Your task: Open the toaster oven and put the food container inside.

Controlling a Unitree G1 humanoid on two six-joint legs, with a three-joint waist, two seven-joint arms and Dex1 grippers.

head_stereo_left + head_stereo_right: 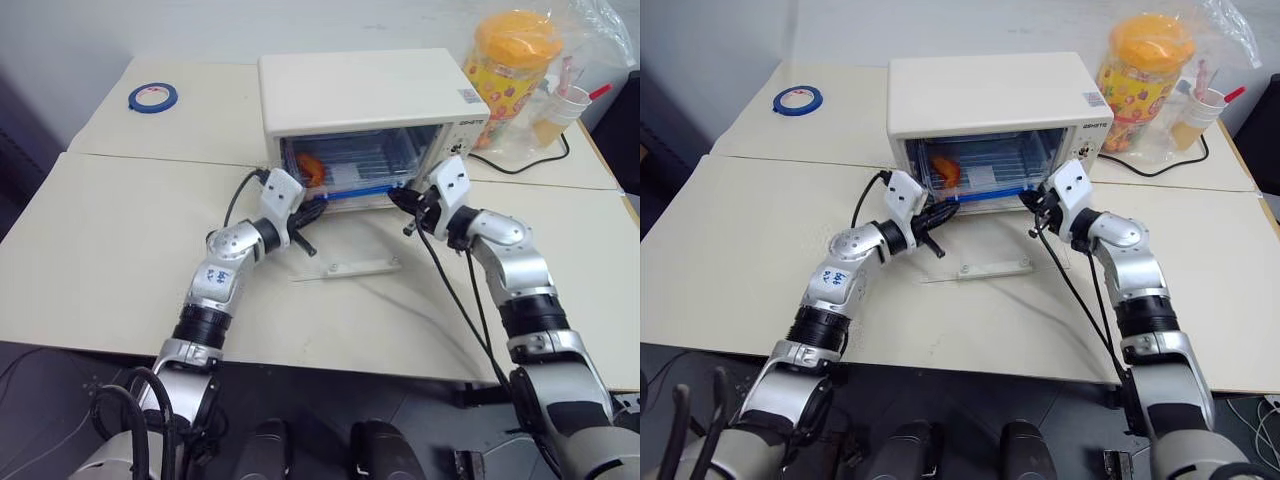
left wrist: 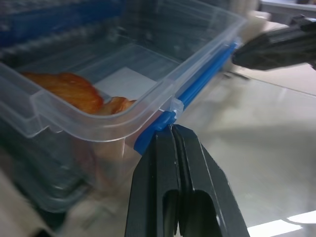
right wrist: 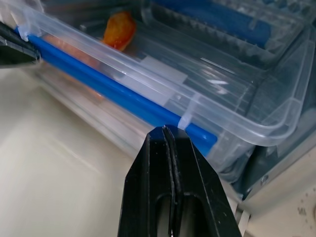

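Right now I have both claws closed tight with nothing gripped, each pressing its tip against the near blue clip strip [image 3: 118, 96] of the food container [image 1: 345, 170]. The container sits partway into the toaster oven [image 1: 365, 100], its front edge at the oven mouth above the lowered glass door [image 1: 345, 265], which lies flat on the desk [image 1: 100, 260].

Working left to right: the left claw [image 2: 170, 131] meets the strip at the container's left front corner, the right claw [image 3: 165, 129] near the right front corner. As I judge it, the weak point is that I am pushing, not holding. If one tip leads the other, the container could skew and jam a corner against the oven wall or catch on the wire rack. Either closed tip could also slide off the narrow strip, ride up over the rim and tip the box, shifting the orange food pieces [image 2: 74, 91]. The black cables trailing from both wrists run off to the sides, clear of the open door's handle.

Counted: one blue tape roll [image 1: 153, 96] at far left, one toaster oven, one food container with two orange pieces that I can make out, one orange-lidded jar [image 1: 510, 65] at right, one plastic bag [image 1: 580, 60] behind it with contents I cannot count.
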